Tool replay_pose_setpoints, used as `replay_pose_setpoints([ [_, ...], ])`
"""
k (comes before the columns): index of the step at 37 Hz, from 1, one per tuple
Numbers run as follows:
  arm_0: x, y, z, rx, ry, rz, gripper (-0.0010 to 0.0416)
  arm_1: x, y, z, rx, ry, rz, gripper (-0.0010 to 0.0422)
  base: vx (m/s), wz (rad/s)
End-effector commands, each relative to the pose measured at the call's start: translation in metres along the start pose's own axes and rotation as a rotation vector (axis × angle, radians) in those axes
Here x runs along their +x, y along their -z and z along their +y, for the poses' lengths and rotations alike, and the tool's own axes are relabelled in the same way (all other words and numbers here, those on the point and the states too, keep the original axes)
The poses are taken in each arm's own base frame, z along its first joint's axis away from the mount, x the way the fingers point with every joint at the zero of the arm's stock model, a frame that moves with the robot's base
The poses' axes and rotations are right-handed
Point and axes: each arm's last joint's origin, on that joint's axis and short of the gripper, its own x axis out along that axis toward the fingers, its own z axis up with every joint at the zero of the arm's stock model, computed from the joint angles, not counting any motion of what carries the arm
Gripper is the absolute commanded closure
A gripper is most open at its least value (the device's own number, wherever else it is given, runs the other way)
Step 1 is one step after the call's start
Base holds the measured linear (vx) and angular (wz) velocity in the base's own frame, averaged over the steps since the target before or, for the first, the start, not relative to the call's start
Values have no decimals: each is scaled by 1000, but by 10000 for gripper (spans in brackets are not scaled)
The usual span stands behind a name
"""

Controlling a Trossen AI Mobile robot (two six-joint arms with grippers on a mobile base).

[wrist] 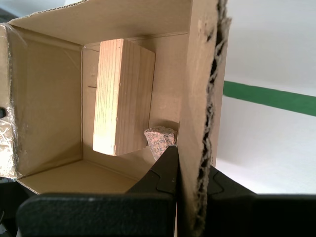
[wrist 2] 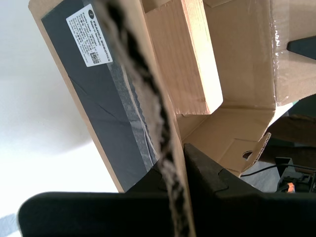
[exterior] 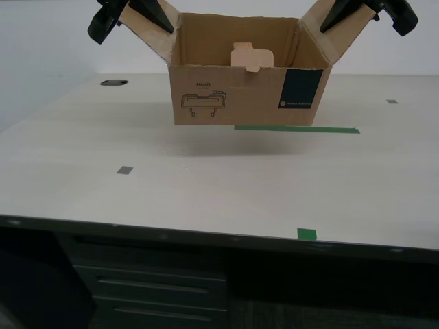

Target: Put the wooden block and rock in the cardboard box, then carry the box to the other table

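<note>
The cardboard box (exterior: 240, 96) is held by its two side flaps. It looks lifted just clear of the bench (exterior: 206, 185), with a shadow under it and a green tape strip (exterior: 295, 129) showing at its base. The first gripper (wrist: 190, 158) has its fingers closed tight on one flap edge, and the second gripper (wrist 2: 173, 153) has its fingers closed on the opposite flap. The exterior view shows an arm at each upper corner, but which is which is not clear. Inside the box, the wooden block (wrist: 123, 98) lies on the floor near one end wall. The rock (wrist: 159, 138) sits just beside the block's corner, close to the flap the first gripper holds; whether they touch cannot be told. Only the block shows in the second wrist view, and a pale tab (exterior: 252, 57) sticks up at the front wall. Loading looks done, so the step in hand is likely the carry. The other table is not in view, and this bench is the smooth one with grey squares. To carry well, both grippers should stay level and a fixed distance apart so the flaps neither tear nor fold. The base should move slowly so the rock and block do not slide and tip the box. The torn corrugated flap edges look weak, so jerks should be avoided.
</note>
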Motion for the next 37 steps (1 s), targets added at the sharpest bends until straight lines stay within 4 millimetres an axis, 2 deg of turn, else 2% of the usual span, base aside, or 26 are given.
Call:
replay_pose_setpoints([
  [1,-1,-1,1,-1,-8,-4,407,0,0,-1,11,6,0,413,-70,190],
  [21,0,0,2,17,-11,0,407,-1,3,-1,-5,3,23,413,-83,180],
  [37,0,1,2,4,-9,7,407,0,3,0,-16,-22,21,413,-65,58],
])
